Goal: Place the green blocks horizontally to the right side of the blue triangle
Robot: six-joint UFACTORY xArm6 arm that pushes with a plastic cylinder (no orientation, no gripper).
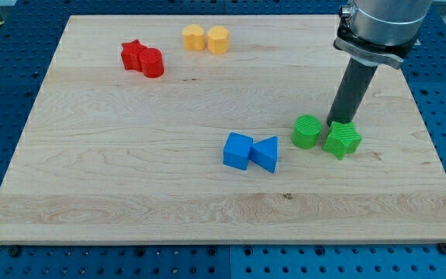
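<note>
Tip: your end effector is a bare rod, no jaws.
Green star: touching, just below.
Green cylinder: beside, view's left.
Blue triangle: farther left.

My tip seems hidden behind the green star — arm cut off above.

Green cylinder, green star right of blue triangle; blue cube left.
</note>
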